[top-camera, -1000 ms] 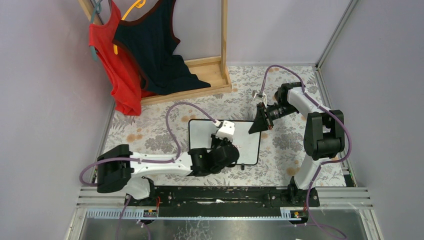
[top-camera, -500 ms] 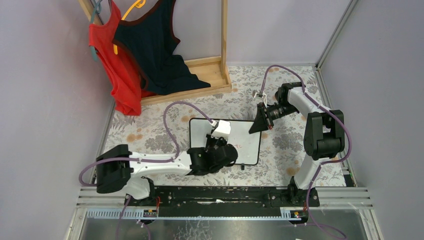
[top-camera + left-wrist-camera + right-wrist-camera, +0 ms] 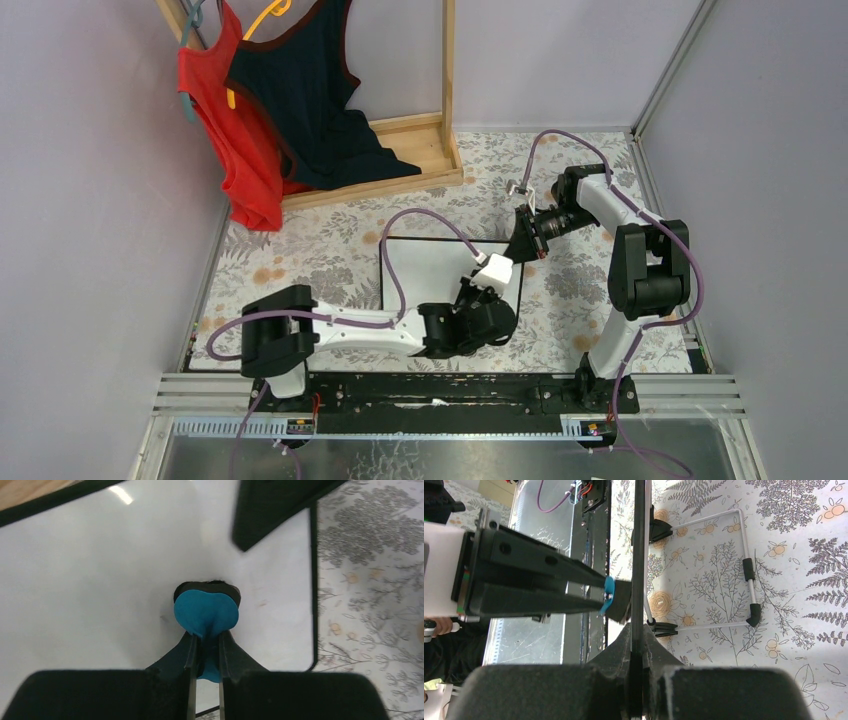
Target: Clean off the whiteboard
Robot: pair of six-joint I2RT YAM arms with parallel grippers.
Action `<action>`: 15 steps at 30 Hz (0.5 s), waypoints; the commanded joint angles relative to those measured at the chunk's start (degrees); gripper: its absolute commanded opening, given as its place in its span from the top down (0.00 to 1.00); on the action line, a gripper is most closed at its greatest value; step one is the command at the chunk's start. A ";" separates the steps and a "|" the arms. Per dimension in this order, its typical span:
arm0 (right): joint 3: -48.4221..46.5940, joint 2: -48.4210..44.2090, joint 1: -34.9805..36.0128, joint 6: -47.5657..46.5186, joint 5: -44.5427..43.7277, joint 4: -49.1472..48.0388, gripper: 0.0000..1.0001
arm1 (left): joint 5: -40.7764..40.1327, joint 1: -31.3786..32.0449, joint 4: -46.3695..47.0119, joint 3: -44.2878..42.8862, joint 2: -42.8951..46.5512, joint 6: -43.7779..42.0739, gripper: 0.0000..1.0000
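Note:
The whiteboard stands tilted on the floral cloth, its face white with only faint specks near the right edge. My left gripper is shut on the blue-black eraser and presses it against the board's right part. In the top view the left gripper is over the board's right side. My right gripper is shut on the board's edge, seen edge-on, holding its upper right corner. The eraser touches the board's face there.
A wire stand behind the board rests on the cloth. A wooden rack with a red and a dark garment stands at the back left. Grey walls enclose the table; a metal rail runs along the near edge.
My left arm has swept the eraser rightward across the board, from its middle to its right side. The right gripper has kept its hold on the board's corner.

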State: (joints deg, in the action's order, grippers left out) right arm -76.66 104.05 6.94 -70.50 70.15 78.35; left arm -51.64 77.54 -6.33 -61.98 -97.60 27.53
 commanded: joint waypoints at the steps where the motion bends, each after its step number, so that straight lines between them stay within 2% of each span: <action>1: -0.24 -0.01 2.03 -0.26 2.01 5.27 1.00 | 5.61 -0.15 7.25 -2.33 -3.29 -0.65 1.00; 8: -0.33 0.10 2.02 -0.17 2.01 5.29 1.00 | 2.78 -0.12 4.32 -1.11 -2.36 0.31 1.00; 15: -0.38 0.04 2.00 -0.18 1.96 5.28 1.00 | -2.12 -1.11 -3.62 7.24 5.62 5.70 1.00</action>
State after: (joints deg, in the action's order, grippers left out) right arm -76.66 104.05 7.53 -71.13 70.61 78.35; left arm -48.69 77.95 -3.64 -59.13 -96.27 29.17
